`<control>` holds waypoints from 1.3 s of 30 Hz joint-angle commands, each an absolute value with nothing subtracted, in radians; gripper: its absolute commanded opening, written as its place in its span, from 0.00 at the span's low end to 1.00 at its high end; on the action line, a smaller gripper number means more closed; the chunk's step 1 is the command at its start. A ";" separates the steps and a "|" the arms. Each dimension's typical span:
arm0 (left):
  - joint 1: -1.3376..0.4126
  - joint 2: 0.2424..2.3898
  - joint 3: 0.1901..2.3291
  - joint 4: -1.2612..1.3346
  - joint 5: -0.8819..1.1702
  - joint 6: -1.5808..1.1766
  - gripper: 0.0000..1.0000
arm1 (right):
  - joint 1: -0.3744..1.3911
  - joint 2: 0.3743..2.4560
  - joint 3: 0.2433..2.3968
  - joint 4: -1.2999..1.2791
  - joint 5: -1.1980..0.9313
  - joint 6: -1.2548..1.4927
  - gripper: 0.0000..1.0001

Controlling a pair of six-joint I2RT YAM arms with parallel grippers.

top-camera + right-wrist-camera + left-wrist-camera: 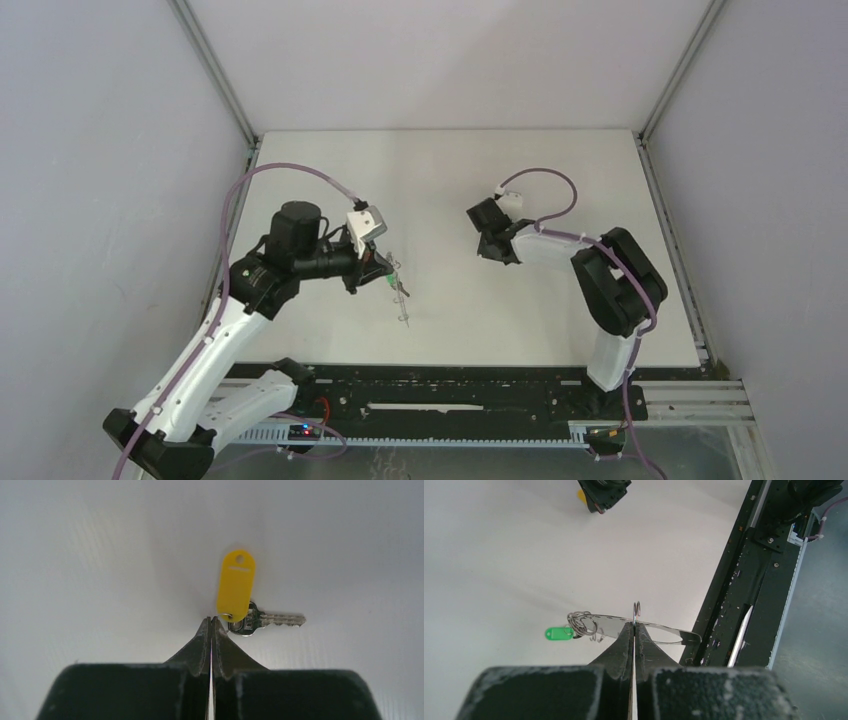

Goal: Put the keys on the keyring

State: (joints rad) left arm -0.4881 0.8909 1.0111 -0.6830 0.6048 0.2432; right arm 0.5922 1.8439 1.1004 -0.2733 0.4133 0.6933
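My left gripper (635,624) is shut on the rim of the flat grey keyring (611,624) and holds it edge-on above the white table. A green key tag (558,633) hangs from a cluster of small wire rings at the keyring's left end. In the top view the keyring (401,300) hangs below the left gripper (375,268). My right gripper (211,619) is shut on the small wire ring of the yellow key tag (236,585). Its metal key (272,619) points right. The right gripper (497,252) is apart from the left one, to its right.
The white table (450,170) is enclosed by grey walls at the left, right and back. A black rail (450,395) with the arm bases runs along the near edge and shows close by in the left wrist view (744,605).
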 commanded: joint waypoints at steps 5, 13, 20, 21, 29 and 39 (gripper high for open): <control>-0.483 0.855 1.024 -0.672 0.609 0.234 0.00 | 0.794 1.690 0.933 -0.059 0.299 0.479 0.00; -0.483 0.854 1.019 -0.680 0.621 0.226 0.00 | 0.898 1.616 0.804 -0.009 0.214 0.371 0.00; -0.483 0.860 1.020 -0.678 0.629 0.222 0.00 | 0.913 1.577 0.779 -0.014 0.203 0.329 0.01; -0.483 0.861 1.017 -0.678 0.630 0.220 0.00 | 0.912 1.563 0.779 -0.015 0.203 0.327 0.12; -0.483 0.853 1.013 -0.672 0.638 0.204 0.00 | 0.897 1.369 0.795 -0.164 0.252 0.396 0.80; -0.483 0.877 1.007 -0.680 0.656 0.181 0.00 | 0.997 1.079 0.819 -0.626 0.208 0.661 1.00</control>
